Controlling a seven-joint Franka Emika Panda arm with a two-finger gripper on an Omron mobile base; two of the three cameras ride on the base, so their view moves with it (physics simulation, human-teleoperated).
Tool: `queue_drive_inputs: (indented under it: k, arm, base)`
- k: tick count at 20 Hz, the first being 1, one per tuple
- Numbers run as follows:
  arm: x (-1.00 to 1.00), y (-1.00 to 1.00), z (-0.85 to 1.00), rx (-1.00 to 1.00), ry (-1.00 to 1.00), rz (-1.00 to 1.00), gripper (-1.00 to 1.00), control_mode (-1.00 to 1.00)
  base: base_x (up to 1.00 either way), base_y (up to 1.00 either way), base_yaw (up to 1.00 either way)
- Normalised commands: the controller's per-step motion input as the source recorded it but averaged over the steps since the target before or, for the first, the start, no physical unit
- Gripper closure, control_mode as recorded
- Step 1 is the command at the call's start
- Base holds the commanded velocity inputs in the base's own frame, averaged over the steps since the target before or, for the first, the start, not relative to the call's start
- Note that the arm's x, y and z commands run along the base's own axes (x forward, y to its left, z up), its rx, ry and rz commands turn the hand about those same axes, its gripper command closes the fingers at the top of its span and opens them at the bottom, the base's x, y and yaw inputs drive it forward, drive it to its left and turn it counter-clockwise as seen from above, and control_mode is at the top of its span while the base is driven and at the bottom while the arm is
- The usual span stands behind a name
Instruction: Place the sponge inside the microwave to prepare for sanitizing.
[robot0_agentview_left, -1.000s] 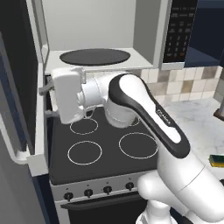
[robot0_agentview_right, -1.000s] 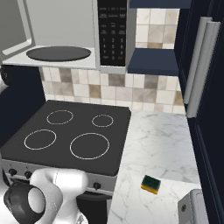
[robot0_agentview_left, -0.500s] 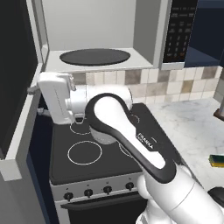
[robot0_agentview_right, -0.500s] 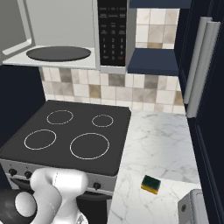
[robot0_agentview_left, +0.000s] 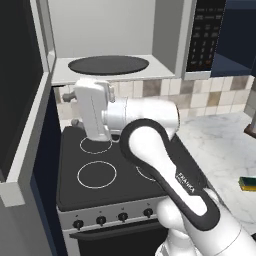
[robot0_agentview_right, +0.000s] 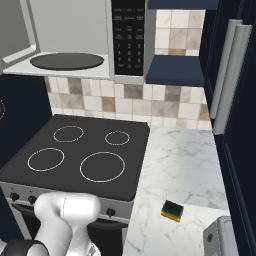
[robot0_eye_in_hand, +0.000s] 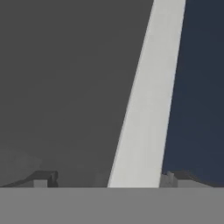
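On the counter (robot0_agentview_right: 190, 165), sponge (robot0_agentview_right: 172, 210) flat, skewed.

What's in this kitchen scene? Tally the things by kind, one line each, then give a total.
Microwave: 1
Turntable: 1
Stove: 1
Burner rings: 4
Stove knobs: 4 in the left base view
Sponge: 1
Gripper: 1, open, holding nothing
Total: 13

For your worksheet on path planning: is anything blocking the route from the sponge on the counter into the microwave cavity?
Nothing visible does. The microwave door is swung open, and its turntable lies bare. The sponge sits on the marble counter, right of the stove.
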Motion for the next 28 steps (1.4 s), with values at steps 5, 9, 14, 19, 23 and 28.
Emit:
queue_drive_inputs:
  k: [5, 9, 14, 19, 23, 28]
  arm:
    - [-0.11, -0.74, 0.19, 0.00, 0.04, -0.10, -1.00, -1.00]
    - [-0.10, -0.69, 0.16, -0.03, 0.12, -0.12, -1.00, -1.00]
    - [-0.17, -0.70, 0.19, 0.00, 0.12, -0.21, -1.00, -1.00]
    - [-0.16, -0.65, 0.10, -0.14, 0.01, -0.13, -1.00, -1.00]
    - [-0.08, -0.63, 0.00, -0.30, 0.02, -0.14, -1.00, -1.00]
    - [-0.03, -0.64, 0.00, -0.37, 0.08, -0.19, -1.00, -1.00]
  base:
    - [0.00, 0.00, 0.00]
    - [0.00, 0.00, 0.00]
    - [0.00, 0.00, 0.00]
    - [0.00, 0.00, 0.00]
    - [0.00, 0.00, 0.00]
    - [0.00, 0.00, 0.00]
